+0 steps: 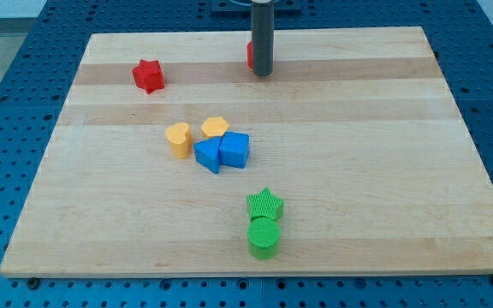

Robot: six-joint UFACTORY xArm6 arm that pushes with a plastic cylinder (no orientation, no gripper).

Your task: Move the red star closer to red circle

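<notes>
The red star [148, 75] lies near the board's upper left. The red circle [250, 54] is at the top middle, mostly hidden behind my rod; only a red sliver shows at the rod's left side. My tip [264, 74] rests on the board right beside the red circle, far to the right of the red star.
A yellow heart-like block [178, 139], a yellow hexagon [215, 127] and two blue blocks [207, 155] [235, 150] cluster at the board's middle. A green star [265, 204] and a green circle [264, 236] touch near the bottom. The wooden board [383, 154] lies on a blue perforated table.
</notes>
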